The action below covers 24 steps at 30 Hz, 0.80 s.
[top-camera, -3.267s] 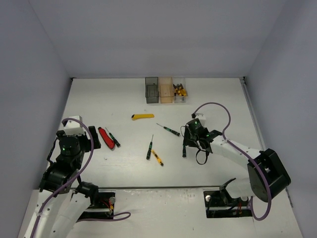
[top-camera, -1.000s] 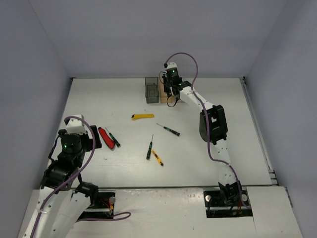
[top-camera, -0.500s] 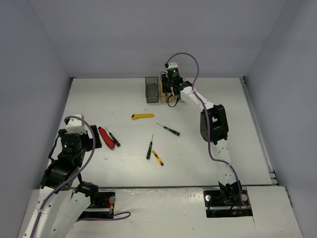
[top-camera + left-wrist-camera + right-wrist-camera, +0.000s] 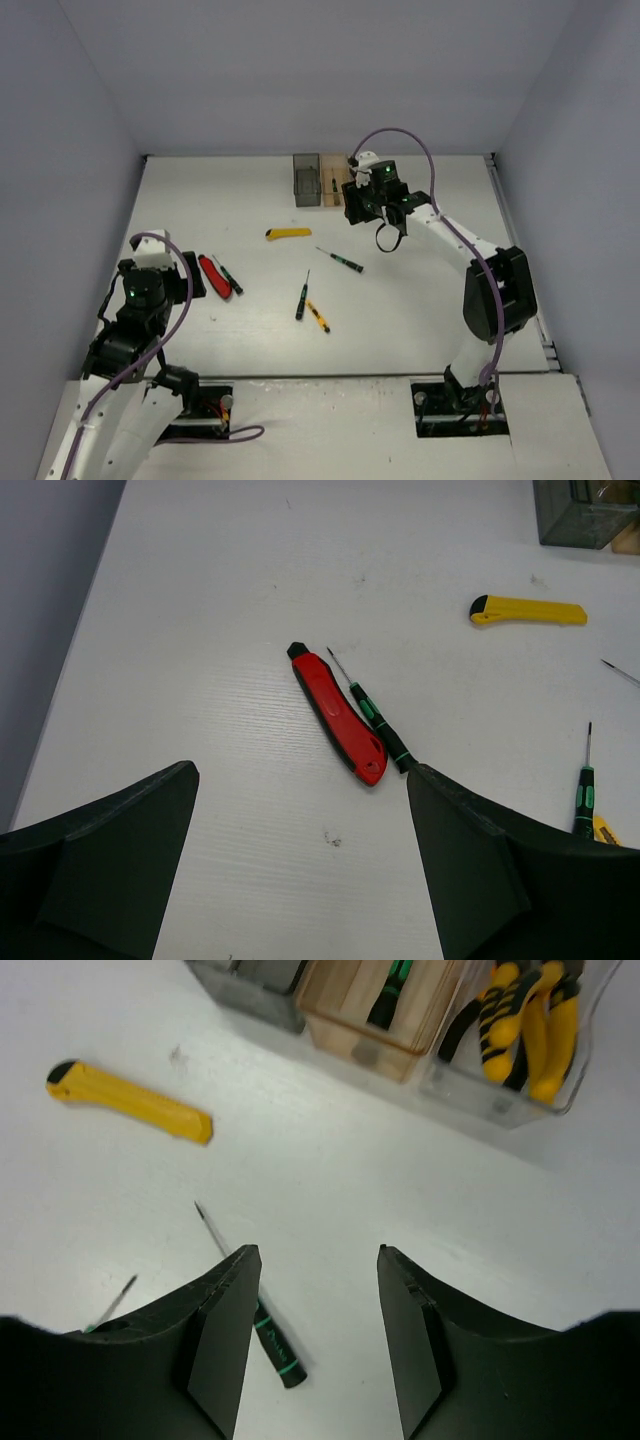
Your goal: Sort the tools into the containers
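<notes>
Three bins stand in a row at the back: smoky dark grey [image 4: 306, 180] [image 4: 250, 980], orange-tinted [image 4: 333, 187] [image 4: 350, 1020] with a black-green screwdriver [image 4: 385, 1000] inside, and clear [image 4: 470, 1085] holding yellow-handled pliers [image 4: 525, 1025]. My right gripper [image 4: 354, 207] [image 4: 315, 1340] is open and empty, just in front of the bins. Below it lie a yellow utility knife [image 4: 288, 235] [image 4: 130, 1102] and a black-green screwdriver [image 4: 340, 261] [image 4: 255, 1315]. My left gripper [image 4: 193, 283] [image 4: 300, 880] is open, near a red-handled cutter [image 4: 214, 278] [image 4: 338, 717] and a screwdriver [image 4: 375, 715] beside it.
Another black-green screwdriver [image 4: 302, 297] [image 4: 584, 785] and a small yellow one [image 4: 318, 318] lie mid-table. Grey walls close in the table at the back and both sides. The right arm's purple cable arcs over the clear bin in the top view.
My right gripper has drawn back from above the orange bin toward the near right, open and empty. The left arm has not moved.
</notes>
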Available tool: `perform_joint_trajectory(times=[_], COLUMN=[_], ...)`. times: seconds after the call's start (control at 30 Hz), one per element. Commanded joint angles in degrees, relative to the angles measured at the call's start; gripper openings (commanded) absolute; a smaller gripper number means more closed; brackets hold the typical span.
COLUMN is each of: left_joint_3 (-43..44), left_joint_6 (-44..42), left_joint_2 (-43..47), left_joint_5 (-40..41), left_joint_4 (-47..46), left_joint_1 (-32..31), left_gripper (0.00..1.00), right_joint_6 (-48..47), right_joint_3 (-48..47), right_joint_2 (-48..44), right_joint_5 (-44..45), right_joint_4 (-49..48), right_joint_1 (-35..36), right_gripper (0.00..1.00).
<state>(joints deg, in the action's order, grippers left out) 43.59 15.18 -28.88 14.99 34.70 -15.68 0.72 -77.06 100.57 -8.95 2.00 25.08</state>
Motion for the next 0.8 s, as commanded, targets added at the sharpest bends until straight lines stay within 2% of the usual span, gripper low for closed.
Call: perform_joint_trajectory(times=[0.0,0.27,0.57,0.77], left_joint_3=[1.8,1.6,1.6,1.7], left_joint_6=[-0.2,-0.3,-0.3,-0.3], left_joint_2=[-0.7,0.4,1.1,1.2], left_joint_5=[-0.6,-0.4,-0.6,-0.6], left_joint_4=[-2.0,-1.9,-1.9,-2.0], left_joint_1=[0.4,0.4,0.4,0.4], left_gripper=[0.82,0.82,0.82,0.82], right_joint_6=[-1.4,-0.8,0.6,-0.1], right_joint_3=[7.2,11.6,13.6,12.4], right_joint_2=[-1.4,2.9,4.8,1.2], right_joint_5=[-2.4,0.7,4.7,3.7], right_joint_4=[-1.5,-1.5,-1.5,-1.2], right_joint_1=[2.2,10.0,11.3,13.9], right_gripper=[0.48,0.46,0.45,0.42])
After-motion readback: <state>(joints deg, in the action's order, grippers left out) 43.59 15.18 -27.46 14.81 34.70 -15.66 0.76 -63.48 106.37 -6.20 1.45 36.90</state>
